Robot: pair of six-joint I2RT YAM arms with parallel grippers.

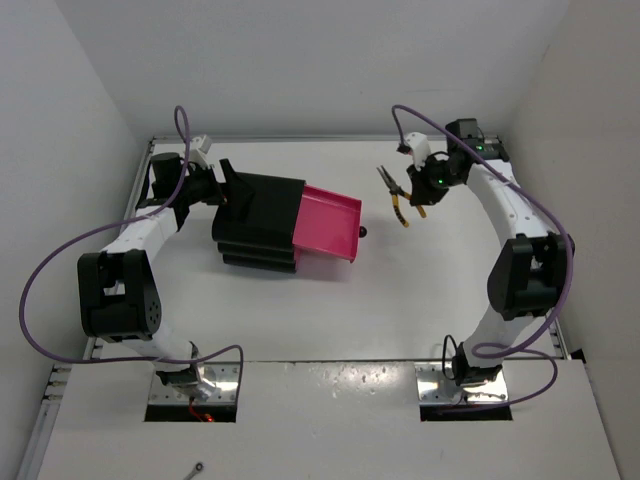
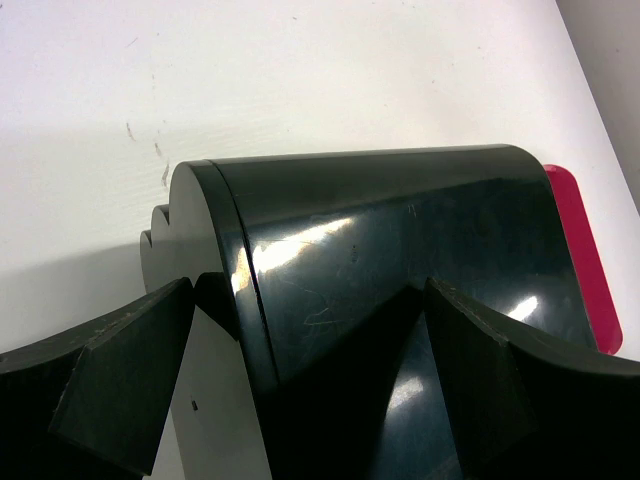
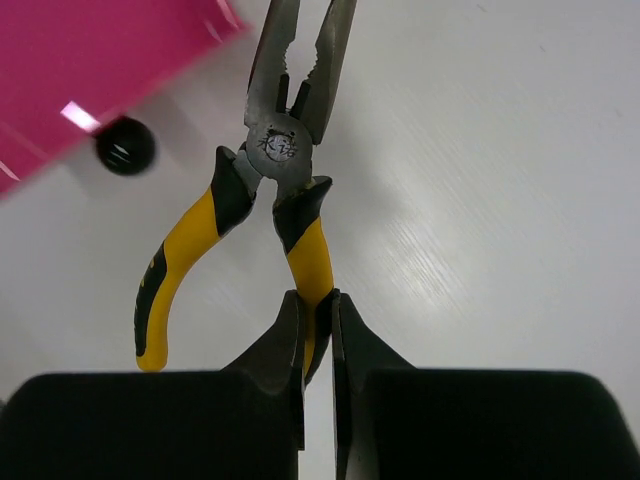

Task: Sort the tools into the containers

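Observation:
The yellow-handled pliers (image 3: 285, 150) hang above the white table, to the right of the containers. My right gripper (image 3: 318, 310) is shut on one yellow handle; the other handle splays free to the left. From above, the pliers (image 1: 397, 200) and right gripper (image 1: 420, 193) are right of the pulled-out pink drawer (image 1: 328, 222) and its black knob (image 1: 362, 233). The black cabinet (image 1: 258, 225) lies at centre left. My left gripper (image 2: 310, 370) stands open, its fingers (image 2: 120, 380) straddling the cabinet's (image 2: 380, 250) rear edge. One other tool is in view, at the bottom edge of the top view.
White walls close in the table at the back and on both sides. The drawer's pink edge (image 2: 580, 250) shows past the cabinet in the left wrist view. The drawer (image 3: 90, 60) and its knob (image 3: 125, 146) lie up and left of the pliers in the right wrist view.

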